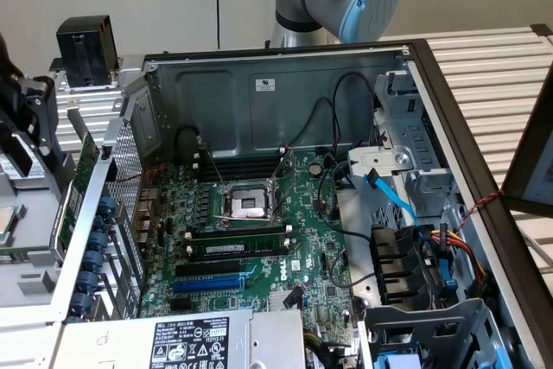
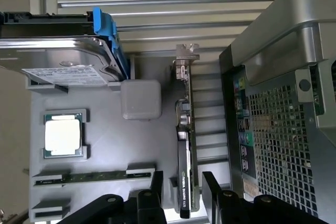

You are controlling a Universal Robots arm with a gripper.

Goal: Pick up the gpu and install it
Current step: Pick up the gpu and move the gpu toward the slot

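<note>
My pincer (image 2: pixel 181 178) is open, its black fingers (image 2: pixel 157 195) on either side of the gpu (image 2: pixel 185 129). The card stands on edge in a slot at the matte grey tray's (image 2: pixel 147 150) edge nearest the perforated steel case (image 2: pixel 283 129). It is a thin green board with a black, white-lettered shroud and a silver bracket. The exterior view looks into the case at the green motherboard (image 1: pixel 259 239).

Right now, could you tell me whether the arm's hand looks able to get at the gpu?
Probably yes: the gpu stands on edge in the grey tray, the hand is open with its fingers either side of the gpu's end, and nothing blocks the gap.
</note>
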